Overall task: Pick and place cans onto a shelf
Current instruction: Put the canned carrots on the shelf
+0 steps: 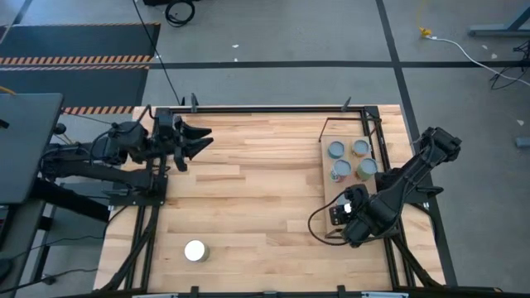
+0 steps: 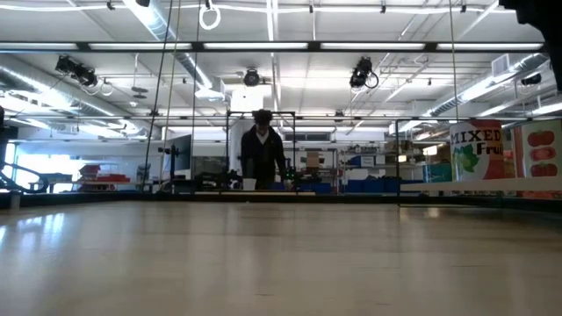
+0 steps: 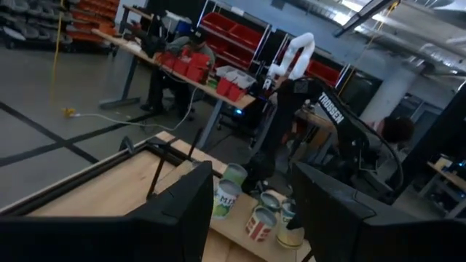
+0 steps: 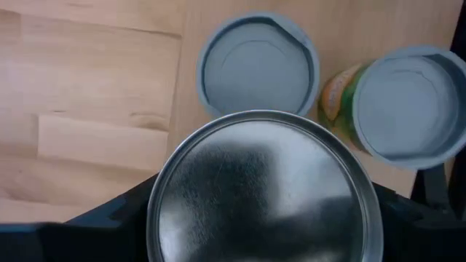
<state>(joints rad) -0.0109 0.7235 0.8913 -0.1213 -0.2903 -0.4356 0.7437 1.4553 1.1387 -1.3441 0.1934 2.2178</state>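
The shelf, a light wood board in a thin black frame, stands at the table's right side. Several cans stand upright on its far part, among them one with a silvery-blue top and one with a greenish-yellow label. My right gripper is over the shelf's near part, shut on a can with a bright silver top. One white-topped can stands on the tabletop near the front edge, left of centre. My left gripper is open and empty at the far left. My right gripper holds the silver-topped can between its two fingers, one on each side of the can's wall just under the top rim. The fingers come from above, pointing down. The can is upright. Whether its base rests on the shelf, I cannot tell.
The tabletop is bordered by a thin black frame with upright posts at the far edge. A black cable loops beside my right arm. A person stands in the room beyond the table's far edge.
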